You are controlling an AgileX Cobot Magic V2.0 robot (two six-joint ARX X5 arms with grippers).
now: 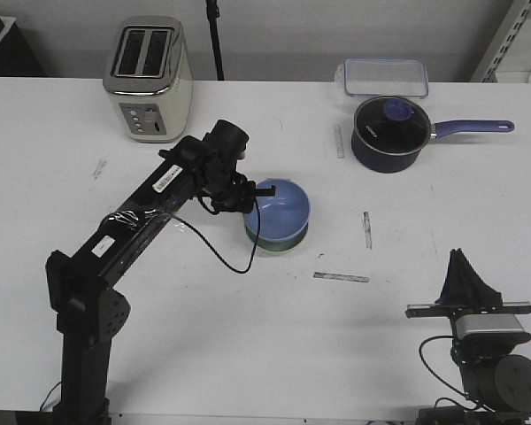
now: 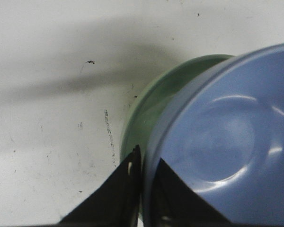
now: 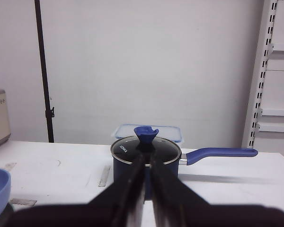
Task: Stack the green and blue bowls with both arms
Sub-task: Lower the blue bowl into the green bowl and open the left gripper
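Note:
The blue bowl [image 1: 283,208] is held just over the green bowl [image 1: 279,243] at the middle of the table; only the green rim shows beneath it. My left gripper [image 1: 257,190] is shut on the blue bowl's far-left rim, one finger inside and one outside. In the left wrist view the blue bowl [image 2: 227,142] lies offset over the green bowl [image 2: 151,104], with my left gripper [image 2: 146,163] pinching its wall. It is not yet fully seated. My right gripper [image 1: 460,261] is shut and empty at the front right, far from the bowls, and also shows in its wrist view [image 3: 146,158].
A dark lidded saucepan [image 1: 388,133] with a purple handle stands at the back right, also in the right wrist view [image 3: 166,147]. A clear lidded container [image 1: 382,75] is behind it. A cream toaster [image 1: 148,80] stands at the back left. Tape strips [image 1: 341,277] lie on the table.

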